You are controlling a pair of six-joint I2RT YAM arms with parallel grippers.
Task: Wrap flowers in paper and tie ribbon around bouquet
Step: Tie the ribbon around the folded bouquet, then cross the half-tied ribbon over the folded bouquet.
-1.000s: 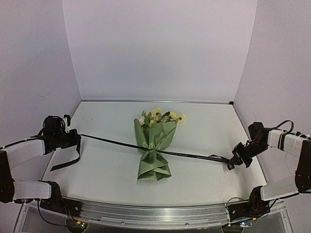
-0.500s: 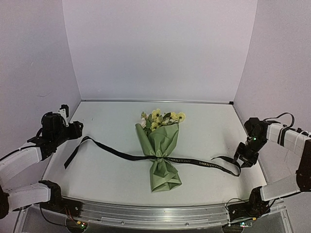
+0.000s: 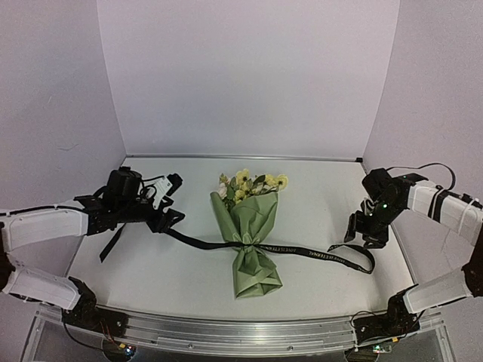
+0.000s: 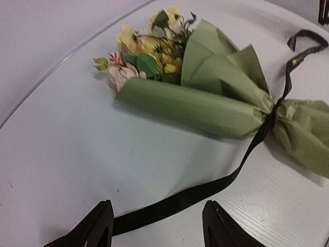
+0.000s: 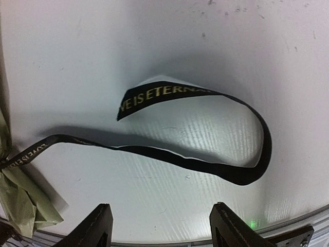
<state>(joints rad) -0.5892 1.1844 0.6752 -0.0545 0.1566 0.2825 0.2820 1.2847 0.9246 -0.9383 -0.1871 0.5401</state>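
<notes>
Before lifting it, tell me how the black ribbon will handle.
The ribbon is probably floppy: its free end curls into a loose loop on the table. It looks thin and light, so likely drapes from a grip. It is cinched around the bouquet, so a pull would probably drag that along.

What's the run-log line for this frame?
bouquet: wrapped, lying flat | ribbon: around its neck, ends slack | left jaws: open | right jaws: open
</notes>
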